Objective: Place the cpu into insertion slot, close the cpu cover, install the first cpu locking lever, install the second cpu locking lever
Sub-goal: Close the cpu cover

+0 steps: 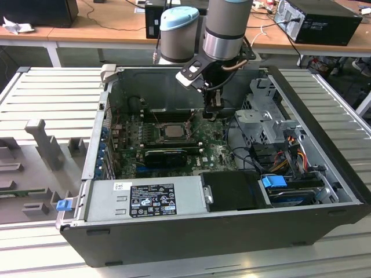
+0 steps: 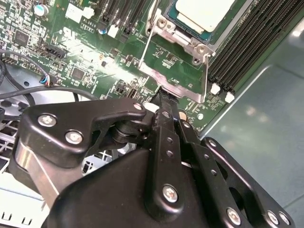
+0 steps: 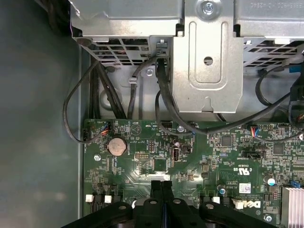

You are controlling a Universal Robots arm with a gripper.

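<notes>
The cpu (image 1: 172,130) lies flat in the insertion slot (image 1: 155,136) on the green motherboard, its pale metal top (image 2: 204,12) showing. The silver cpu cover (image 2: 167,27) stands open, off the chip. A thin metal locking lever (image 2: 146,45) runs along one side of the cover. My gripper (image 1: 212,112) hangs over the board on the exterior view's right of the slot, fingers pressed together with nothing between them. In the second wrist view the gripper (image 2: 161,98) ends just short of the socket's metal corner bracket (image 2: 185,88). The first wrist view has the gripper (image 3: 161,184) above the board's edge.
A metal drive cage (image 1: 264,116) with black cables (image 3: 164,102) stands close to the arm on the exterior view's right. Long black memory slots (image 2: 247,52) flank the socket. A power supply (image 1: 148,197) fills the case's near side. A coin battery (image 3: 116,146) sits on the board.
</notes>
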